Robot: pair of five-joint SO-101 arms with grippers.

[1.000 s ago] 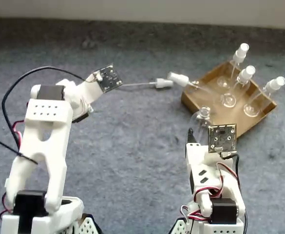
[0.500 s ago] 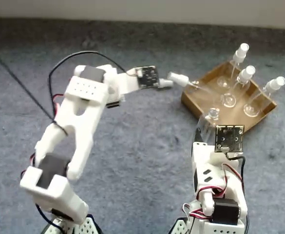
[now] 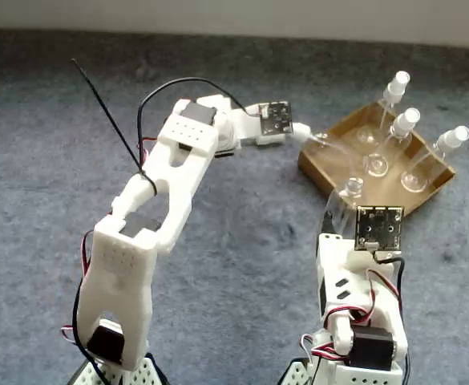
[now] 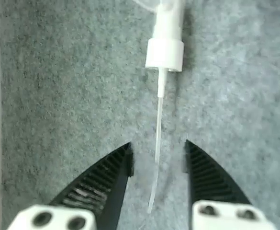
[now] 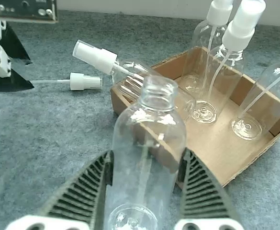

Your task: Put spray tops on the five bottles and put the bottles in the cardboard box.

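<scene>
Holding a clear round plastic bottle with no cap [image 5: 148, 124], the right gripper [image 5: 146, 163] is clamped on its body, one jaw each side. The bottle's long axis is upright, open neck up. It is just beside the wall of the shallow brown cardboard box [image 3: 316, 170] nearest the right arm.

Left gripper [image 4: 158, 146]: jaws spread, nothing pinched, low over the grey carpet-like tabletop [image 3: 242, 224].

A loose white spray top with a thin dip tube [image 4: 164, 48] lies flat on the table just outside the box. Its long axis lines up with the left gripper. The tube end is between the spread jaws, touching neither, and the nozzle head points away towards the box.

In the box, three capped clear bottles [image 3: 402, 124] stand upright. A fourth capped bottle [image 5: 140, 79] is tipped over the box wall, spray head pointing out towards the left gripper.
</scene>
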